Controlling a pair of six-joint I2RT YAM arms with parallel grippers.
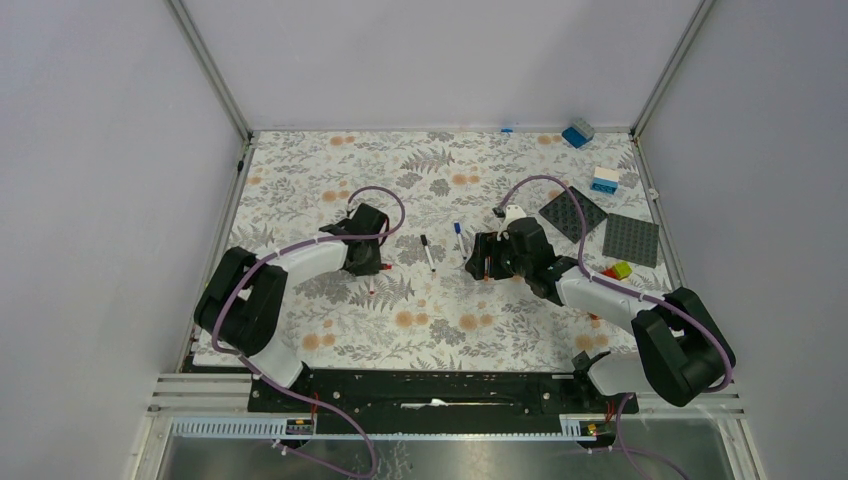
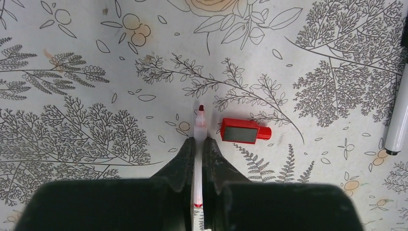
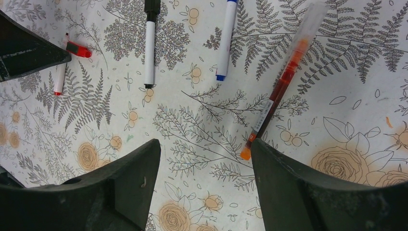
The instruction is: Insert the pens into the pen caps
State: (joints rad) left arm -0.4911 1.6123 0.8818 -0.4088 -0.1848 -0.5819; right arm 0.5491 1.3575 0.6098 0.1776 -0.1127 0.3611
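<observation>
My left gripper (image 2: 198, 140) is shut on a thin white pen (image 2: 199, 126) whose red tip points away from the wrist. A red pen cap (image 2: 245, 131) lies on the mat just right of that tip, not touching it. In the right wrist view the same cap (image 3: 77, 49) and pen (image 3: 59, 79) show at far left. My right gripper (image 3: 204, 144) stands open over the mat with nothing between its fingers. A red gel pen (image 3: 281, 84) ends beside its right finger. A black-ended white pen (image 3: 150, 48) and a blue-ended one (image 3: 226, 38) lie farther out.
Two dark grey baseplates (image 1: 572, 213) (image 1: 631, 240) lie behind the right arm. Small coloured bricks (image 1: 620, 270) sit by them, with a blue brick (image 1: 578, 132) and a white-and-blue brick (image 1: 604, 180) at the back right. White walls enclose the floral mat (image 1: 400, 330).
</observation>
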